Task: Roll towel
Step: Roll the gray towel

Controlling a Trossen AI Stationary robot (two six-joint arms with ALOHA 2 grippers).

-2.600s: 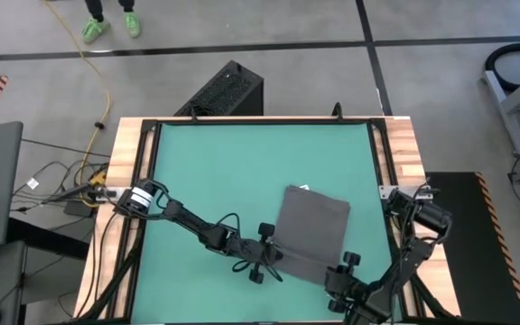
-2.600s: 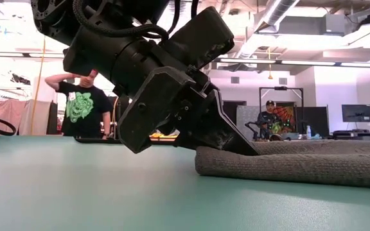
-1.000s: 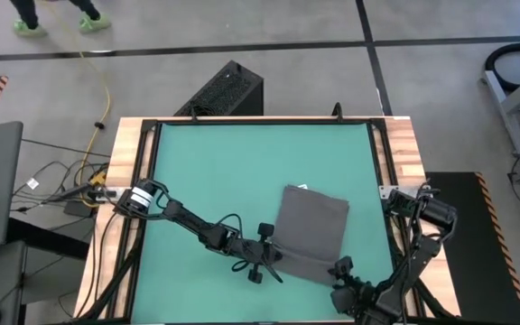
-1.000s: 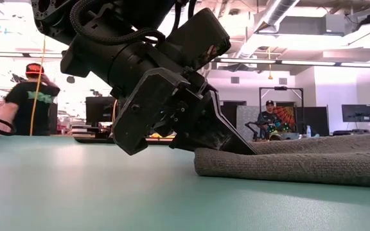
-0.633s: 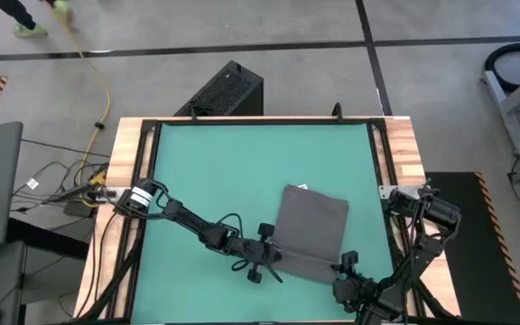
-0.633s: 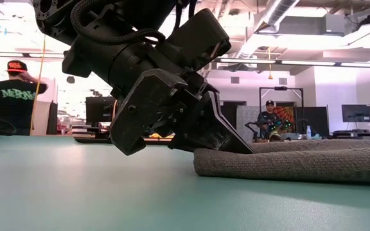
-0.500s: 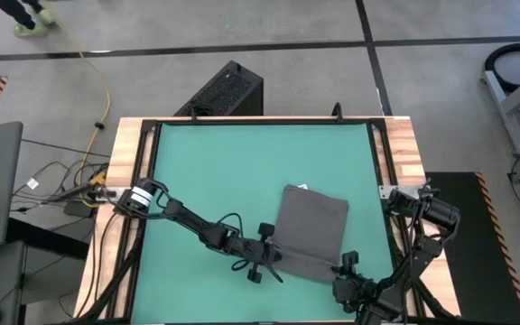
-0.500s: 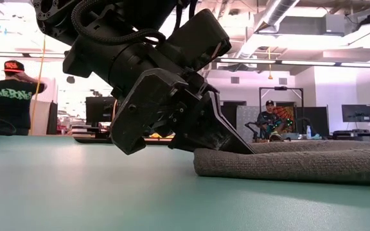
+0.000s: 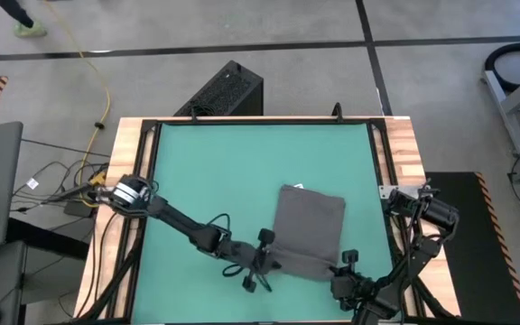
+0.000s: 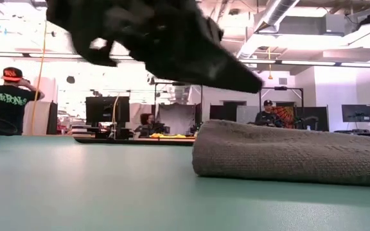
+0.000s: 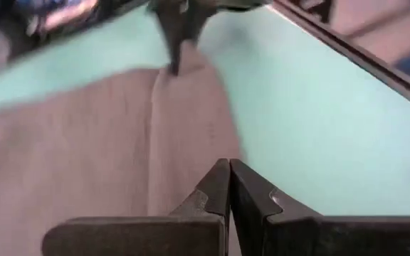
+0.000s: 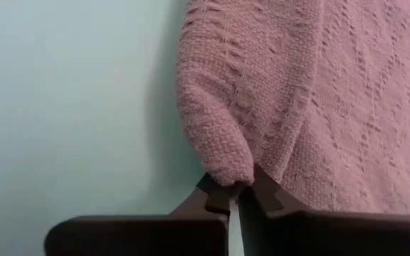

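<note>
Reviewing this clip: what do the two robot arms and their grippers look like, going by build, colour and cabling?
Both arms are dark, near-black, jointed links. The left arm has a silvery cylindrical joint near its base and a loose black cable looping along it. The right arm has bulky rounded black joints. The left gripper and right gripper each have two flat dark fingers with stepped, notched tips on a wide crossbar.

The towel [image 9: 310,230] is lying flat on the table [image 9: 215,171], toward the near right part, with its tag [image 9: 298,187] sticking out at the far edge. The left gripper [image 9: 267,262] is hovering above the towel's near left corner, and the right gripper [image 9: 339,269] is sitting at the near right corner, pinching the folded edge there.
</note>
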